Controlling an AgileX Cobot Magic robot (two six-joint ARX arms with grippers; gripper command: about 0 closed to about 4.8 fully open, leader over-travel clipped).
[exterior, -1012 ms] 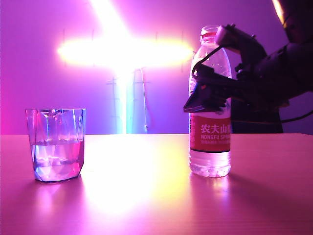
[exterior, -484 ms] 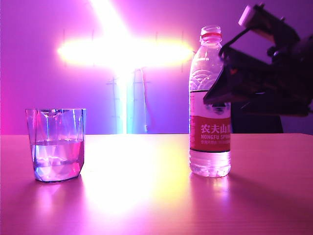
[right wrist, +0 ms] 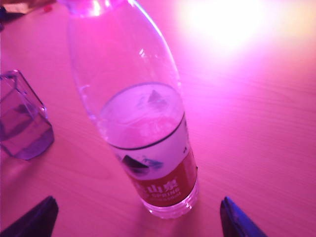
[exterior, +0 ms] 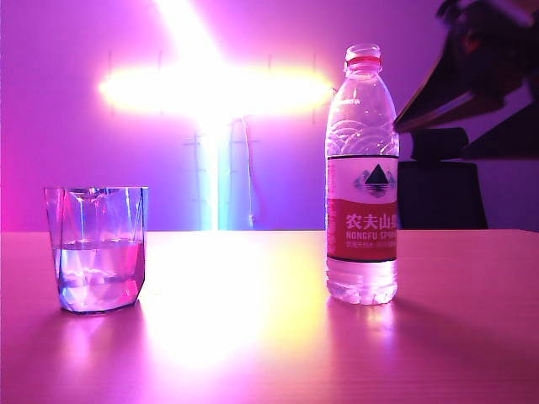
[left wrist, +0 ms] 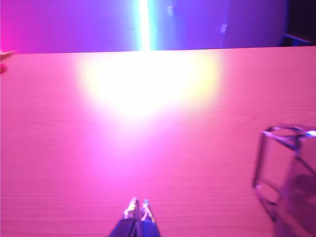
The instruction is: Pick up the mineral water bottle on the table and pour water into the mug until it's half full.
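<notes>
The mineral water bottle [exterior: 362, 177] stands upright and uncapped on the table [exterior: 253, 337], right of centre, with a little water [exterior: 362, 278] at its bottom. The mug [exterior: 95, 248] stands to the left, holding water [exterior: 97, 269] to about half its height. My right gripper [exterior: 421, 114] hangs open, up and to the right of the bottle, clear of it. In the right wrist view its fingertips [right wrist: 34, 217] stand wide apart either side of the bottle [right wrist: 143, 123], not touching it, with the mug [right wrist: 22, 118] beyond. My left gripper [left wrist: 138, 205] is shut and empty, low over the table, the mug [left wrist: 289, 173] off to one side.
A bright cross-shaped light [exterior: 210, 84] glares on the back wall and reflects off the tabletop. A dark chair-like shape [exterior: 442, 198] stands behind the table's far edge at the right. Small items [right wrist: 19, 7] lie at the table's far corner.
My right gripper, which sat around the bottle's upper body a second ago, has lifted and drawn back to the upper right. The bottle stays standing in place; the mug has not moved.
</notes>
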